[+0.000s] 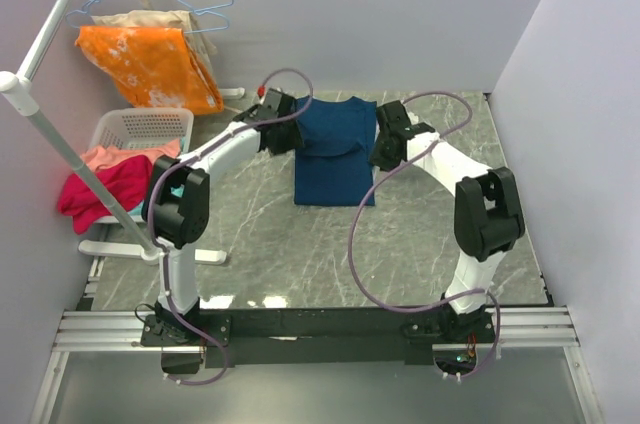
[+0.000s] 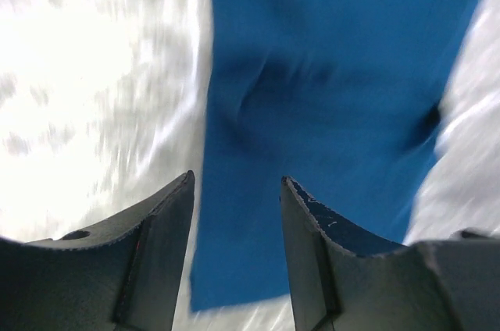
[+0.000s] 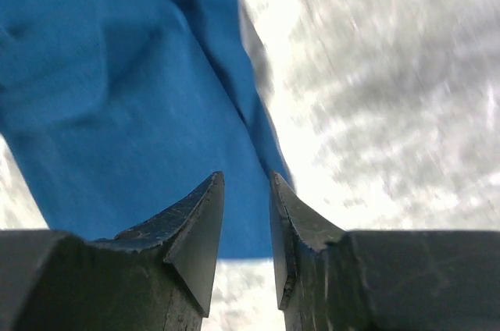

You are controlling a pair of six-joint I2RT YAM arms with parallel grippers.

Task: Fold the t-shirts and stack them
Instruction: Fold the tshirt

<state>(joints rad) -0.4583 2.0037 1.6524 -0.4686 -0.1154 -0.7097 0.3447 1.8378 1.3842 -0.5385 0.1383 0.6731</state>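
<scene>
You're mid-fold: the tee (image 1: 335, 169) lies flat at upper centre of the overhead view, its sides apparently tucked in. Your left gripper (image 2: 237, 183) hangs over its left edge, moderately wide. The right gripper (image 3: 247, 179) is over its right edge, at a narrow gap. Both are empty. Next, I'd judge, pinch both edges evenly and fold lengthwise.

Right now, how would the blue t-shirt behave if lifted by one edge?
Probably floppy: the blue t-shirt lies flat with soft creases. Folded over itself, it would likely fall open. Pushed, it may bunch on the table.
</scene>
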